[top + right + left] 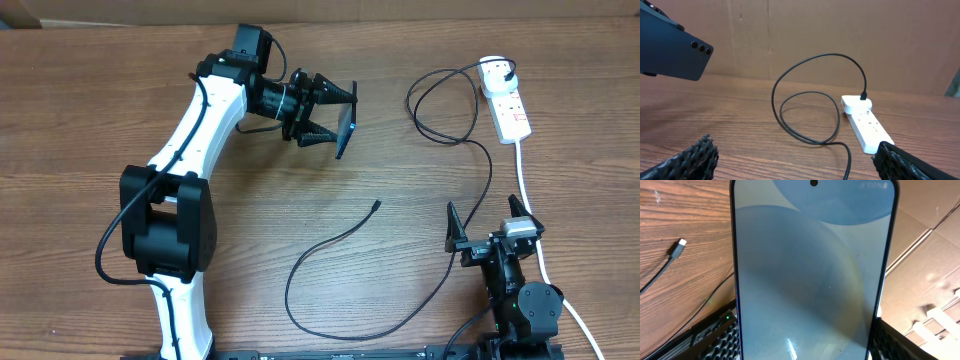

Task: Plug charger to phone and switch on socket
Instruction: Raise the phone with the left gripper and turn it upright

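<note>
My left gripper is shut on the phone and holds it on edge above the table's far middle. In the left wrist view the phone's pale blue screen fills the frame, pinched between my fingers. The charger is a thin black cable. It loops from the white socket at the far right, and its plug tip lies free mid-table, also seen as the tip. My right gripper stands open and empty near the front right, short of the socket. The phone's dark back shows at the upper left.
A white cord runs from the socket toward the front right, past my right arm. A cardboard wall closes off the far side. The cable's big loop lies on the wood between my right gripper and the socket.
</note>
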`<state>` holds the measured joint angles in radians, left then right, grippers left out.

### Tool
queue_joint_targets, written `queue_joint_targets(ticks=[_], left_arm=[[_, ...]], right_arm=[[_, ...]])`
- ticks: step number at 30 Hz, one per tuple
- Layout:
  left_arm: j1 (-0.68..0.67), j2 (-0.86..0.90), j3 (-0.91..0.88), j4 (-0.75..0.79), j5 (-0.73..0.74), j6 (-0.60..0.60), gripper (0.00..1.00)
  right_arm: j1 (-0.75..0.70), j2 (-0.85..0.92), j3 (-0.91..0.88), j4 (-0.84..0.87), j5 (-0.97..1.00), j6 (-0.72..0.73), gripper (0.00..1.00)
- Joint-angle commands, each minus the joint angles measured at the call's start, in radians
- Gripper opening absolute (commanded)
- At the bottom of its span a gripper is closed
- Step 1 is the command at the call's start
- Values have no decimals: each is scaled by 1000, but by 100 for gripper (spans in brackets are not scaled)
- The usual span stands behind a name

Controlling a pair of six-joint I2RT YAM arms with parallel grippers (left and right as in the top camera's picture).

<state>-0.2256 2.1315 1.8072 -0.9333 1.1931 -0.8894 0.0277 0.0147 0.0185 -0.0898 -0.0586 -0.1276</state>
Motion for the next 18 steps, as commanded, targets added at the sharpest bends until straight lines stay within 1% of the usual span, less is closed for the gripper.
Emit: queue_joint_targets(ticks=[1, 6, 10, 12, 13, 15, 18], left_arm=[[38, -2, 29, 6, 23, -12, 65], [79, -2, 29, 1, 21, -12, 65], [110, -2, 29, -5, 64, -13, 65], [125, -2, 29, -8, 74, -13, 65], [130, -2, 29, -8, 75, -12, 65], [142, -2, 29, -8, 75, -12, 65], [150, -2, 29, -8, 76, -13, 64]], right_arm=[[6, -12, -10, 8, 13, -1, 100], [6, -12, -10, 8, 13, -1, 100], [6, -12, -10, 12, 11, -1, 100], [6, -12, -10, 27, -31, -1, 100], [6, -12, -10, 36, -81, -1, 100], [6, -12, -10, 53, -255, 0, 100], [6, -12, -10, 57, -612, -1, 100]])
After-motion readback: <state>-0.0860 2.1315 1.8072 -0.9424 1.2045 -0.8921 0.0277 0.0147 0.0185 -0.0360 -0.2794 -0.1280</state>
